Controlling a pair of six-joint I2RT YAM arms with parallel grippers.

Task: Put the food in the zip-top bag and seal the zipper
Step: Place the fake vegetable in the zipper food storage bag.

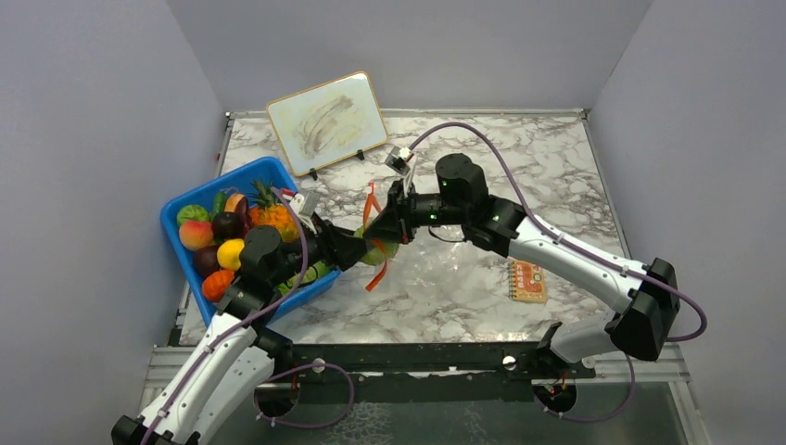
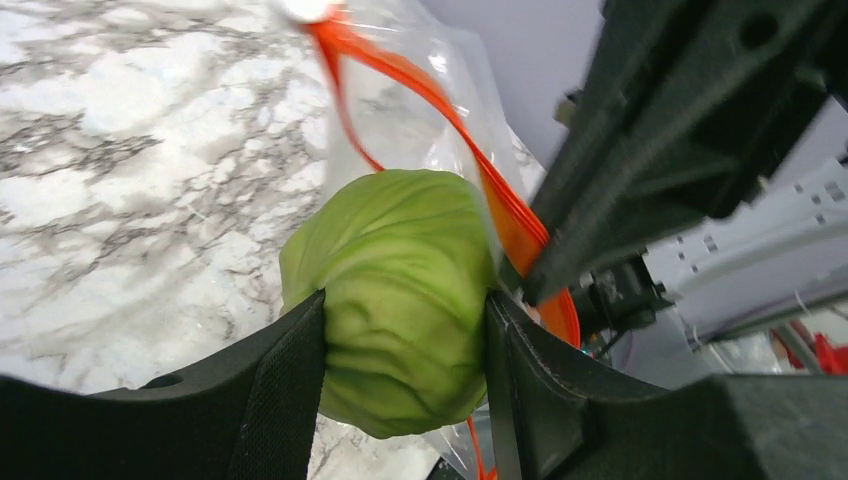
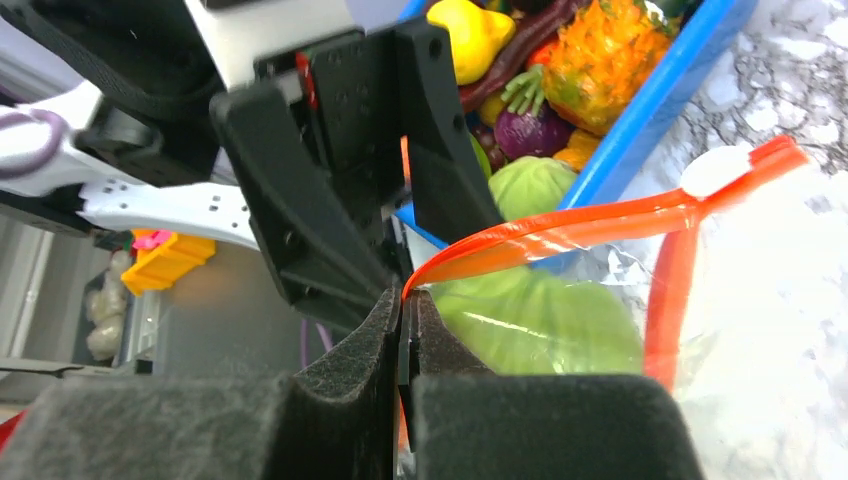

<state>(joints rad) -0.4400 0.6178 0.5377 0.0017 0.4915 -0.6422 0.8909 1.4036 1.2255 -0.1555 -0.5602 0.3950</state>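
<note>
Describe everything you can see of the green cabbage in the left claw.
The cabbage is a round, pale green toy with moulded leaf veins, and it looks like plastic. The left claw grips it on both sides, apparently clear of the marble table. It sits in the mouth of the zip-top bag, between the two runs of the orange zipper, with clear film against its upper right. The right claw is shut on the zipper.

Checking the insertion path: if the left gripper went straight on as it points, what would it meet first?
Probably the clear zip-top bag, just beyond the cabbage it grips; depth unclear.
</note>
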